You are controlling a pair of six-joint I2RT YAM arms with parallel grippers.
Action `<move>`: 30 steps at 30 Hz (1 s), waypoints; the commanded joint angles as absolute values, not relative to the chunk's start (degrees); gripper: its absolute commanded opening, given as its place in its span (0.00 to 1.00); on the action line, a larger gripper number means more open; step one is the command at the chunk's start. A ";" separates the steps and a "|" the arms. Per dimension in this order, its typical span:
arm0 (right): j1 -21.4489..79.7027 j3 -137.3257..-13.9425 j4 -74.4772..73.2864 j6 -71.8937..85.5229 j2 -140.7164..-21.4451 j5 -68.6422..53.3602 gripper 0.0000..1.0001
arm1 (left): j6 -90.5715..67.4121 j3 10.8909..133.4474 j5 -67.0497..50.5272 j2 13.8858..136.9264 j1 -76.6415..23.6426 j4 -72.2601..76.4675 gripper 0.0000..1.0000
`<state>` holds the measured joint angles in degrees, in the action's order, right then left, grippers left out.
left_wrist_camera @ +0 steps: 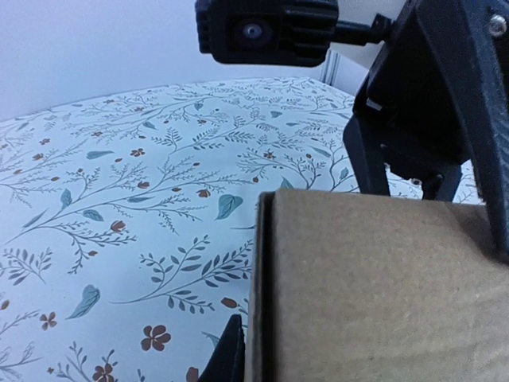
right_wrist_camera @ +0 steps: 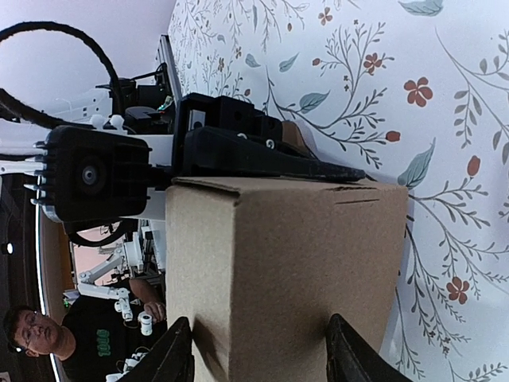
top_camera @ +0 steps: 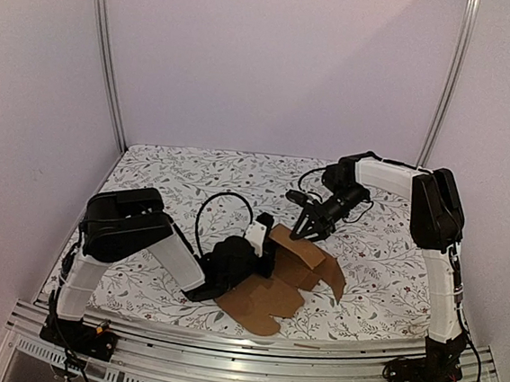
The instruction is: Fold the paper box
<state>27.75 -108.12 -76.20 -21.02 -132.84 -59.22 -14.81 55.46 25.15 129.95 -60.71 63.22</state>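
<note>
top view: the box (top_camera: 267,296) lies low centre on the bench (top_camera: 167,169), partly flat, one wall raised. the left tool (top_camera: 266,246) and right tool (top_camera: 308,228) meet at it.
left wrist: the left tool looks pinched on that thin wall.
right wrist: the right tool stands apart, straddling the folded corner.
the card is probably light, stiff and springy at the creases, so grip panels near the folds.

Soft even light, faint diffuse shadows, overhead view pinkish (wrist views cooler, foreground soft)

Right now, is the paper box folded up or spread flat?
Partly folded: the paper box has panels raised into a corner, while other flaps lie flat.
</note>
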 commanded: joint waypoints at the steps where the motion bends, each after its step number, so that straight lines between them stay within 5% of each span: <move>1: 29.22 -109.15 -82.57 -21.90 -133.12 -60.13 0.55 | -12.66 53.58 24.71 125.63 -61.00 65.02 0.11; 11: 29.20 -108.81 -82.27 -22.14 -132.39 -57.17 0.54 | -10.35 54.44 21.84 126.87 -60.26 65.83 0.18; 16: 29.19 -107.81 -81.29 -21.63 -131.87 -56.77 0.54 | -10.06 56.47 20.11 128.91 -59.21 65.32 0.12; 20: 29.22 -107.84 -81.34 -21.77 -131.63 -55.76 0.54 | -9.09 55.97 18.07 128.63 -59.06 64.77 0.29; 30: 29.19 -107.90 -81.54 -22.28 -131.44 -54.43 0.54 | -7.98 49.04 18.18 125.75 -59.11 67.05 0.29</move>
<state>28.88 -108.25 -77.12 -21.32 -132.81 -55.72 -9.19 50.63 18.63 127.94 -59.48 65.30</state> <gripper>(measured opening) 0.538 0.293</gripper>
